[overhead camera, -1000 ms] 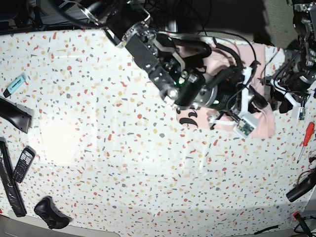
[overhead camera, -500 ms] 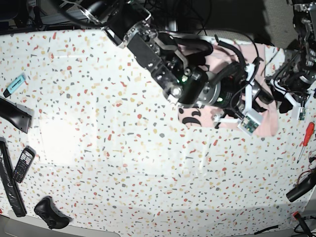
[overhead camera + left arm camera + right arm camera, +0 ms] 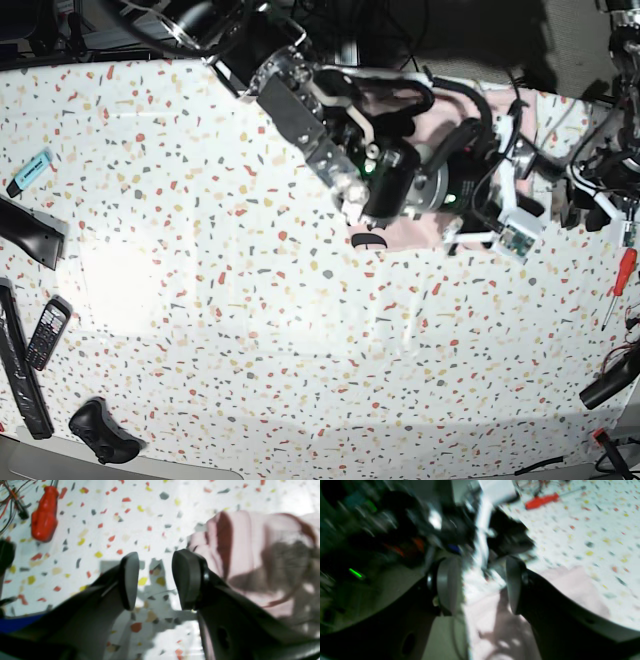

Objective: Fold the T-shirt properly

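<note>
The T-shirt [image 3: 400,228] is seen bunched near the far right corner of the worktop [image 3: 200,280], largely hidden in the base view beneath the right arm, with a patch of black lettering showing at its near edge. The right tool [image 3: 480,587] is held above the pink cloth with its jaws apart and nothing between them. The left tool [image 3: 155,580] is likewise partly open and empty, poised over bare worktop just beside the shirt's creased edge, with a red screwdriver [image 3: 45,515] lying further off toward the right edge. The cloth is judged to be light, soft and limp: it will sag and drape from any held point, slide readily over the smooth surface, and keep no shape of its own. It is not fragile. A hold is best taken at a doubled hem, a sleeve seam or a shoulder, where thicker fabric can be pinched securely, and at two well-separated points so that the shirt can be drawn flat. From the crumpled heap, the fold is judged to be far from complete.
</note>
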Controlling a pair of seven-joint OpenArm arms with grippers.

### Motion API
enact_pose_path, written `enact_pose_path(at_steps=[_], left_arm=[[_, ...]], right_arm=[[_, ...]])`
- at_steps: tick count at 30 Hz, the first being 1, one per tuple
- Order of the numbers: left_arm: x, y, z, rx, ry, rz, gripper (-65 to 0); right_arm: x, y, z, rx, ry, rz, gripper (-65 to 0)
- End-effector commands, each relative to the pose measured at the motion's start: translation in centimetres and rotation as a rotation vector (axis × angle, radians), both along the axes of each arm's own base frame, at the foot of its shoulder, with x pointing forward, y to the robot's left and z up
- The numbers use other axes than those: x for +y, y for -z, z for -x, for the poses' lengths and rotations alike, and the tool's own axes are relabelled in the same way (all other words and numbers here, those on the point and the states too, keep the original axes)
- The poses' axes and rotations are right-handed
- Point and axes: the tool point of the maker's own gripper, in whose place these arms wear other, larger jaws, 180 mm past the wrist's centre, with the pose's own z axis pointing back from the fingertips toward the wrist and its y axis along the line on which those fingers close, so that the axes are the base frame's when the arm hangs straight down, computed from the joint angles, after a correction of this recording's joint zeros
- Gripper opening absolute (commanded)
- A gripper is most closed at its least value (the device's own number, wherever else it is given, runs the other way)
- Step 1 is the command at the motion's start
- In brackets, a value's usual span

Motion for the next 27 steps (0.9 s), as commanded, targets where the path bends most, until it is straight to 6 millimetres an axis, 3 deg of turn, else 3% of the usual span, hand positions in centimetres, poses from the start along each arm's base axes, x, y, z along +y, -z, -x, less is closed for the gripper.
enact_pose_path(at_steps=[1,5,9,11,16,21,27], left_arm=[[0.1,-1.6,-0.7,-0.044,0.011,0.02,-39.6],[-2.2,-1.6,0.0,-0.003,0.091,0.145,-39.6],[-4.1,-0.9,1.1,0.06,0.14,0.228,-39.6],[-5.1,-0.7,1.4,0.064,0.159,0.259,-39.6],[-6.7,0.3,2.6,0.078,0.171,0.316,-39.6],[-6.8,1.3,3.8,0.114,0.163,0.323,-39.6],[-7.2,3.6,7.1,0.22,0.193,0.309,-41.2]], right_arm=[[-0.4,-1.6,-1.7,-0.055,0.031,-0.008,-35.1],[-6.0,1.3,-7.2,-0.036,0.218,0.228,-35.1],[-11.5,1.2,-11.6,0.042,0.415,0.199,-35.1],[-13.7,0.8,-12.9,0.081,0.483,0.15,-35.1],[-20.2,2.5,-14.7,0.103,0.61,0.205,-35.1],[-21.5,3.7,-13.8,0.14,0.594,0.225,-38.6],[-20.8,4.4,-12.8,0.106,0.556,0.193,-59.7]])
